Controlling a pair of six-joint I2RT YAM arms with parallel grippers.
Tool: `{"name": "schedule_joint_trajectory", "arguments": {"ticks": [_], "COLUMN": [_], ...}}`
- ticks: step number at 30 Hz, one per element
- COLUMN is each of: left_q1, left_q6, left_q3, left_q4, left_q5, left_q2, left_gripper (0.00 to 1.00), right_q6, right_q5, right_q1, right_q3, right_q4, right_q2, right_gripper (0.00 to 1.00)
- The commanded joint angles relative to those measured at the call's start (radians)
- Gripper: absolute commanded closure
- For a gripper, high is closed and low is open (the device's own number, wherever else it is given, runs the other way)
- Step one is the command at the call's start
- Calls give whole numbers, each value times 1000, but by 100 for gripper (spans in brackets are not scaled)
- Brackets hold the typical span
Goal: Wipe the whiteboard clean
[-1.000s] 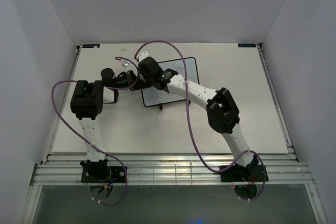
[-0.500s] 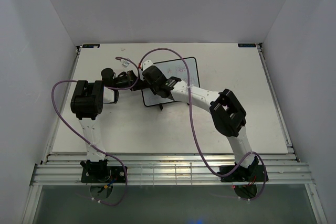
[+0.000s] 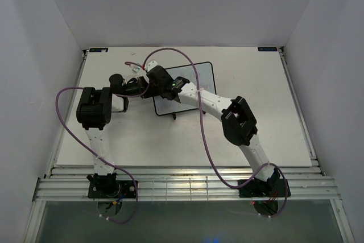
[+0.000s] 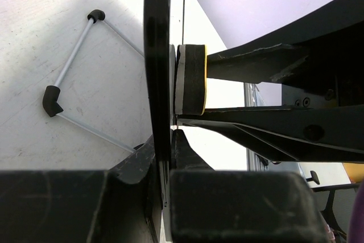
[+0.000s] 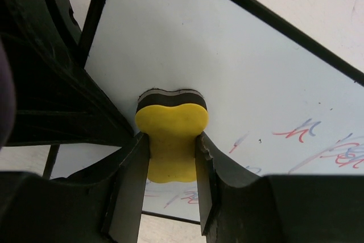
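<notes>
The whiteboard (image 3: 202, 78) stands tilted on its wire feet at the middle of the table. It bears faint red and blue handwriting (image 5: 304, 132). My left gripper (image 3: 147, 87) is shut on the board's black frame (image 4: 157, 55) at its left edge; in the left wrist view my left gripper (image 4: 165, 140) clamps the frame edge-on. My right gripper (image 5: 170, 166) is shut on the yellow eraser (image 5: 170, 132) and presses its dark felt face flat against the white surface (image 5: 227, 66) near the left edge. The eraser (image 4: 191, 81) touches the board. My right gripper (image 3: 159, 78) covers the board's upper left part.
The board's wire stand feet (image 4: 68, 78) rest on the white table (image 3: 256, 106). A small white object (image 3: 135, 68) lies behind the left gripper. Purple cables (image 3: 196, 66) arc over the board. White walls enclose the table's back and sides.
My right gripper with the eraser slid down and right across the board, then back up and left. The left gripper and board stayed in place.
</notes>
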Motion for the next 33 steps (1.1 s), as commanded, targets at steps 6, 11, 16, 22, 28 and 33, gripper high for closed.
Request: {"name": "schedule_joint_trajectory", "arguments": {"ticks": [6,11,16,22,28,33], "left_q1": [-25,-25,-25,-22,-18,-8], "left_q6": [5,27,45,70,48,51], "left_q3": [9,13,27,48,53,50], "left_q4": [32,-7,-55,-127,-129,-135], "left_q5": [106,101,98,89,72,28], "left_q2": [-92,-106,-128,-161,-212,-267], "left_gripper": [100,100,100,100,100,100], "right_q6": [11,56,94,127,122,113], "right_q5": [-29,-16,-42,-133,-150,-141], "right_q1": [-27,-76,-176,-262,-262,-265], "right_q3": [20,-136,-429,-642,-716,-777], "right_q4": [68,100,221,325,324,324], "right_q2": [56,-20,-206,-407,-576,-706], "right_gripper": [70,70,71,71,71,70]}}
